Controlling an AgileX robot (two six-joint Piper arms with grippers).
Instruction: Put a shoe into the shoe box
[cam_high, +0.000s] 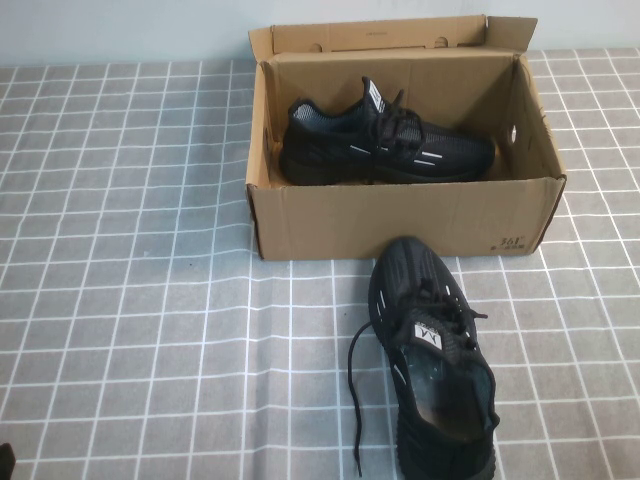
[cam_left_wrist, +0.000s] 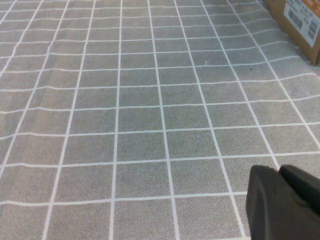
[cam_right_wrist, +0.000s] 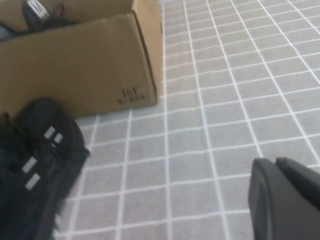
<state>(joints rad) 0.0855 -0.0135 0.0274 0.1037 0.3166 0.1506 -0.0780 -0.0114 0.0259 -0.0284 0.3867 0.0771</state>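
The shoe (cam_high: 430, 350), a black mesh sneaker with a white tongue label, lies on the table just in front of the shoe box (cam_high: 400, 225), toe toward it. Its laces trail loose. In the right wrist view the shoe (cam_right_wrist: 35, 165) lies beside the brown box (cam_right_wrist: 75, 65). The box stands open with its lid flap up. My right gripper (cam_right_wrist: 274, 161) is shut and empty, low over the cloth to the right of the shoe. My left gripper (cam_left_wrist: 279, 170) is also shut and empty, over bare cloth far left of the box (cam_left_wrist: 300, 20).
A matching black sneaker (cam_high: 385, 140) sits upright inside the box, along the back wall. A grey cloth with a white grid (cam_high: 130, 300) covers the whole table. Wide open cloth lies left of the box and shoe.
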